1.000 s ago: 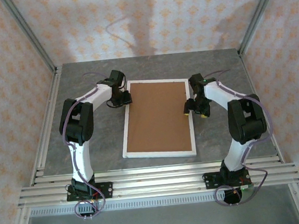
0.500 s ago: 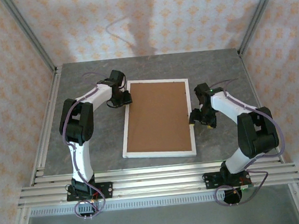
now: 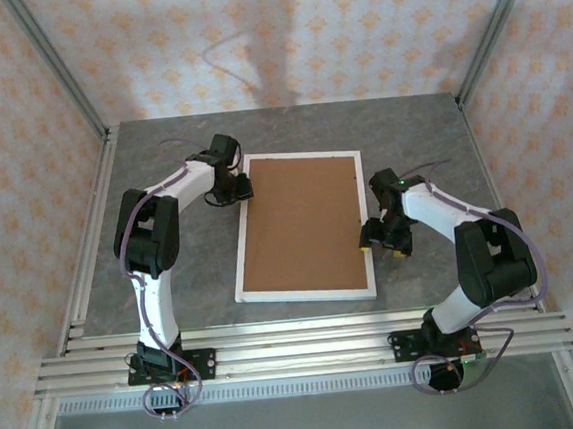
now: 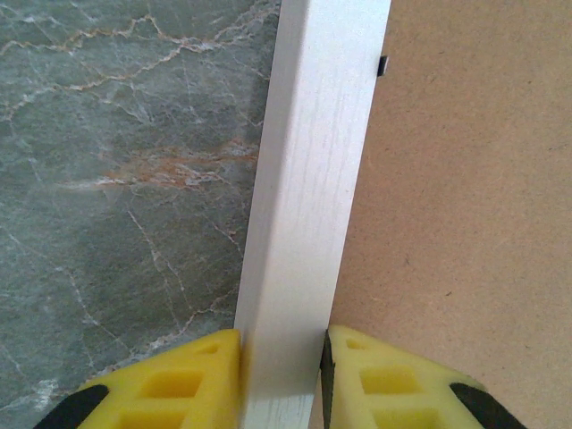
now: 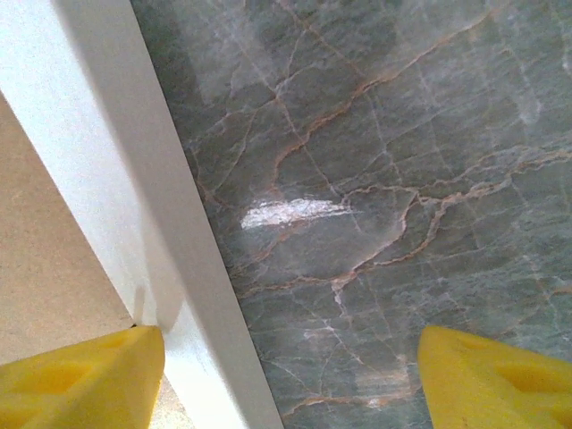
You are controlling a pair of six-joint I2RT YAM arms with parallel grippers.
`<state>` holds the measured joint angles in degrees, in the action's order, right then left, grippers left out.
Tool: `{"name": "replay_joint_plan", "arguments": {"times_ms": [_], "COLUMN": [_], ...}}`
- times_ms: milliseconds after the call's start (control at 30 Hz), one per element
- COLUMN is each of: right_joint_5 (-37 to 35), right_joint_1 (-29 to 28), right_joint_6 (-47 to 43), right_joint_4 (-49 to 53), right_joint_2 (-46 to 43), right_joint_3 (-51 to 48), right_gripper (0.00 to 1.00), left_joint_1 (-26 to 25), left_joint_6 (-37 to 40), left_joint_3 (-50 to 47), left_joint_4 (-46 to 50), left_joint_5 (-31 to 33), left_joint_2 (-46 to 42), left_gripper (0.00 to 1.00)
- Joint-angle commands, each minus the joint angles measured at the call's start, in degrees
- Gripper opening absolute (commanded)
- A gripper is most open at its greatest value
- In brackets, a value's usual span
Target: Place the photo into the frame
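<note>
Low, left pincer (image 4: 281, 371) clamps frame (image 4: 313, 179) edge.

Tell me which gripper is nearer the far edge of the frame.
Left. The left gripper is shut on the frame's left rail, just short of the far edge. The right gripper hangs open astride the right rail, about halfway along it.

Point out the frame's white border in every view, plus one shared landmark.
Top external: the frame lies flat, centre of picture.
Left wrist: its border runs upward through the centre.
Right wrist: its border slants down the left side.
Shared landmark: the brown backing board inside it.
</note>
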<state>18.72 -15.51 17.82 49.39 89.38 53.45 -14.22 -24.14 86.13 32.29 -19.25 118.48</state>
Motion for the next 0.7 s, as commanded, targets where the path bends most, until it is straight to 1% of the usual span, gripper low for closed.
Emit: {"name": "replay_joint_plan", "arguments": {"times_ms": [0, 167, 400, 567, 667], "right_joint_5": [-0.49, 1.29, 1.17, 0.95, 0.34], "right_joint_1": [-0.27, -1.71, -4.19, -4.61, -4.60], "right_joint_6": [1.24, 2.09, 2.21, 1.53, 0.86], "right_joint_4": [-2.00, -6.24, -7.98, -8.80, -8.79], "right_joint_2": [2.26, 6.51, 12.04, 14.16, 14.00], "right_joint_3": [-1.72, -3.05, -1.39, -1.48, -1.68], "right_gripper": [0.75, 0.75, 0.74, 0.74, 0.75], "left_joint_1": [0.01, -0.06, -0.03, -0.03, -0.09], "left_joint_6": [-0.81, -1.08, -1.30, -1.33, -1.43], "left_joint_3": [-1.92, -2.02, -1.75, -1.88, -1.91], "left_joint_4": [3.50, 3.46, 3.72, 3.82, 3.79], "left_joint_5": [1.73, 1.70, 1.64, 1.75, 1.82], "left_joint_2": [0.07, 0.09, 0.15, -0.08, -0.26], "left_gripper": [0.27, 0.27, 0.27, 0.27, 0.27]}}
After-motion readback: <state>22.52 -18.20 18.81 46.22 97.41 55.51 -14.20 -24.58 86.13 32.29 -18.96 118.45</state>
